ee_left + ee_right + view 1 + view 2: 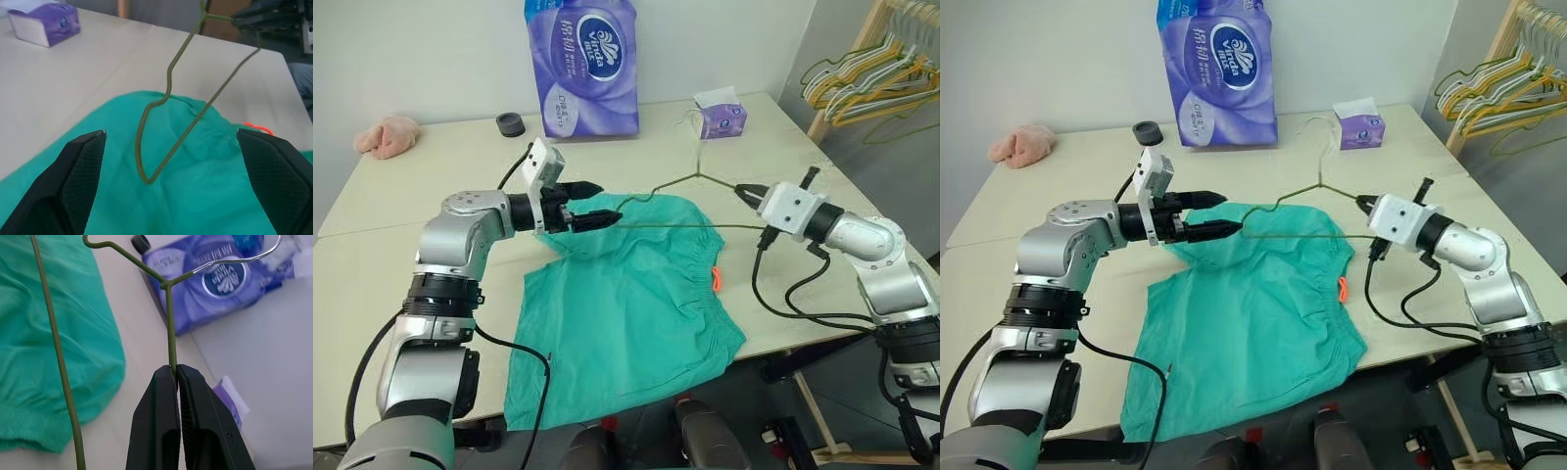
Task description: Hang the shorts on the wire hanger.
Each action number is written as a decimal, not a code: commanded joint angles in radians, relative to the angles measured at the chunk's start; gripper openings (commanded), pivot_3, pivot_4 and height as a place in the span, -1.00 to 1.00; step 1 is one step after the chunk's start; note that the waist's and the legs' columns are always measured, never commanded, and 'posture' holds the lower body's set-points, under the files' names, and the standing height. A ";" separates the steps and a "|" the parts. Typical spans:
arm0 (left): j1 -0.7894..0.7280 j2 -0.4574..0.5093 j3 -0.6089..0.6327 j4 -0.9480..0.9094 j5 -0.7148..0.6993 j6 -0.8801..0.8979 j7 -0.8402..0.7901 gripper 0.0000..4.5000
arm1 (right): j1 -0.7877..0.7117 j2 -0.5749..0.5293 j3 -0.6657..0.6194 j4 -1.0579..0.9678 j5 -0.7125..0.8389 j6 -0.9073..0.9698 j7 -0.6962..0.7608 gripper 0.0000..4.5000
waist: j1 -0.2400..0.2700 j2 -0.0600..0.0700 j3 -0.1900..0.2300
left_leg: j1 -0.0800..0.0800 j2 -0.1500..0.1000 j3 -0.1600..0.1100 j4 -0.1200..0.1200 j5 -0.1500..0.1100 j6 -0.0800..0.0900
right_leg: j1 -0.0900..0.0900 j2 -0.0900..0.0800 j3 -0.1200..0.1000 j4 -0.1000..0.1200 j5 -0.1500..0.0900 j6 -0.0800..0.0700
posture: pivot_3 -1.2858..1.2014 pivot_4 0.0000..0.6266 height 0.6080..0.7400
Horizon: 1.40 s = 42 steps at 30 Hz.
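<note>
Right wrist view: the right tool (174,369) pinched the thin olive-green wire hanger (168,328) above the teal-green fabric shorts (626,304); the left tool (607,209) gaped wide.

bright even light, soft shadows, sharp.

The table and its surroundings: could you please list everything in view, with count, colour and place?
shorts: one, teal-green with a small orange tag, flat on the table's near part
wire hanger: one, olive-green, held above the shorts
toilet-paper pack: one, purple, standing at the table's far edge
tissue box: one, purple, far right of the table
small round object: one, black, left of the pack
cloth lump: one, pink, far left corner
hangers on rack: several, yellow and green, beyond the table on the right
table: one, beige
left claw: black, open, at the hanger's corner
right claw: black, shut on the wire hanger
</note>
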 commanded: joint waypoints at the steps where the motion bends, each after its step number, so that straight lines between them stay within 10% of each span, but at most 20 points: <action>1: 0.037 0.046 -0.058 -0.065 0.034 -0.058 -0.100 1.00 | -0.047 0.011 0.013 -0.059 -0.005 -0.047 0.030 -0.98 | 0.000 0.000 0.000 | 0.000 0.000 0.000 0.000 0.000 0.000 | 0.000 0.000 0.000 0.000 0.000 0.000 | -0.15 -0.58 1.00; 12: 0.100 0.057 -0.099 -0.058 0.122 -0.167 -0.114 1.00 | -0.083 0.047 0.016 -0.078 0.025 -0.063 0.071 -0.98 | 0.003 0.000 0.000 | -0.001 0.000 0.000 0.000 0.000 0.000 | -0.001 -0.002 0.000 0.000 0.000 0.000 | -0.15 -0.57 1.00; 27: 0.135 0.043 -0.091 -0.122 0.084 -0.120 -0.122 -0.96 | -0.045 0.057 0.021 -0.137 0.061 -0.025 0.116 -1.00 | 0.002 0.000 0.000 | -0.001 0.000 0.000 0.000 0.000 0.000 | -0.001 -0.001 -0.001 0.001 0.000 0.000 | -0.15 -0.56 1.00; 30: 0.141 0.043 -0.089 -0.131 0.083 -0.115 -0.120 -0.99 | -0.020 0.044 0.030 -0.165 0.074 -0.014 0.148 -1.00 | 0.003 0.000 0.000 | -0.001 0.000 0.000 0.000 0.000 0.000 | -0.001 -0.001 0.000 0.001 0.000 0.000 | -0.15 -0.56 1.00; 42: 0.206 0.115 -0.144 -0.228 0.187 -0.231 -0.132 -1.00 | 0.027 -0.130 -0.076 -0.369 0.336 0.528 0.340 0.71 | 0.005 0.000 0.000 | -0.001 0.000 -0.001 0.000 0.000 0.000 | -0.001 -0.002 -0.001 0.001 0.000 0.000 | -0.15 -0.56 1.00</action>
